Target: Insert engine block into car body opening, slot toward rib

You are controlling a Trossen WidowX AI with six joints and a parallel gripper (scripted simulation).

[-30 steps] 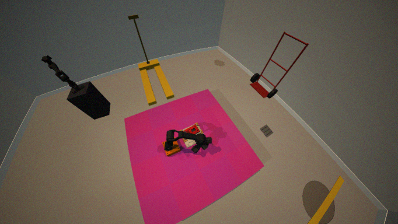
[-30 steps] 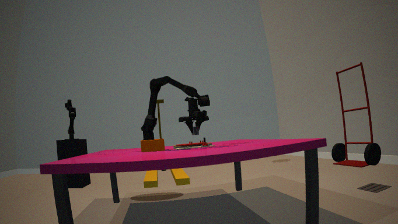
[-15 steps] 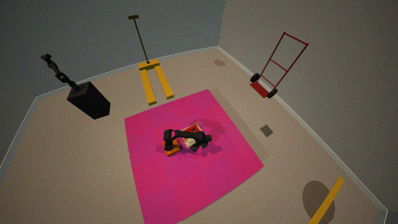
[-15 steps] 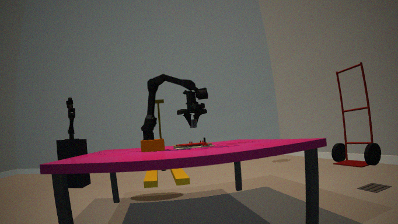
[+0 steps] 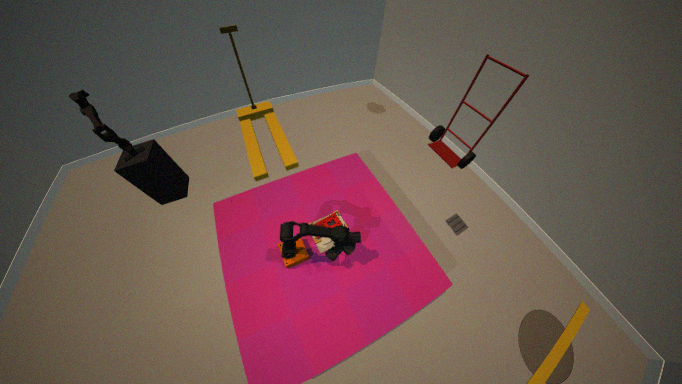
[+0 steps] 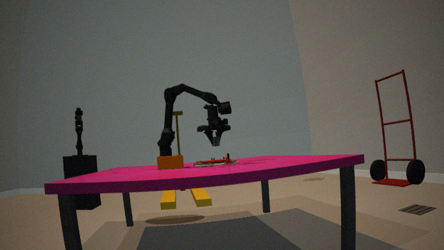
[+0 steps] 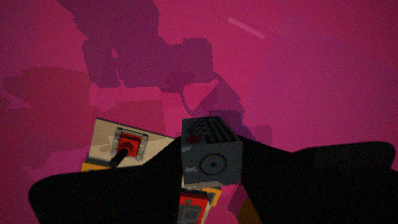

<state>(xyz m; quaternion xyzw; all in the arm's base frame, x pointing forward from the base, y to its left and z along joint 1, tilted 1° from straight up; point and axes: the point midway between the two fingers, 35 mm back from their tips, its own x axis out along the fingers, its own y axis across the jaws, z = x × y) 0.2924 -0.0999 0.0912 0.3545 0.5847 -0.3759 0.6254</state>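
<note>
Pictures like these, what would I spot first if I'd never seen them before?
Probably the bright pink table, which fills the middle of the room. Next, the black robot arm bending over it, its gripper holding a small grey engine block up in the air above the flat red car body. Then the red hand truck against the wall on the right.
</note>
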